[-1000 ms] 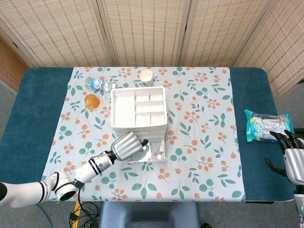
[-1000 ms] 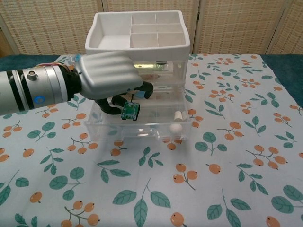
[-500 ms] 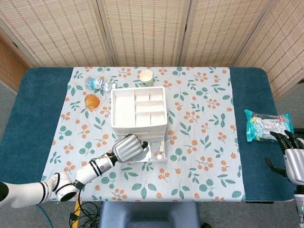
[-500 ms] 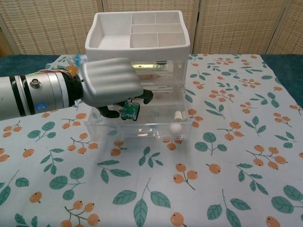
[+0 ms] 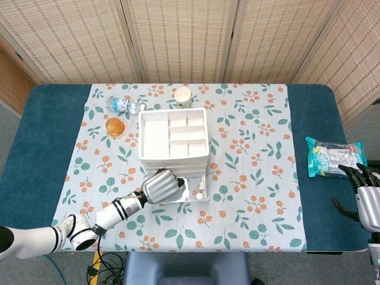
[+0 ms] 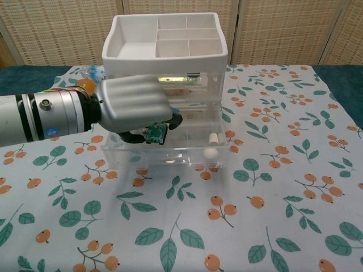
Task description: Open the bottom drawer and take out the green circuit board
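Under the left hand (image 6: 133, 107), the green circuit board (image 6: 152, 135) sits in the open drawer, not yet gripped, the fingers now lower over it; extraction remains unfinished.

A green circuit board (image 6: 153, 135), a clear drawer (image 6: 170, 148), a white tray (image 6: 136, 54), a leaf-and-orange-berry tablecloth (image 6: 272, 198).

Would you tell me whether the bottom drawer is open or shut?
Open: the bottom drawer juts forward of the drawers above, the left hand reaching inside.

One drawer unit (image 5: 173, 136), one circuit board (image 6: 153, 135), one bottle (image 5: 124, 105), one cup (image 5: 182, 96).
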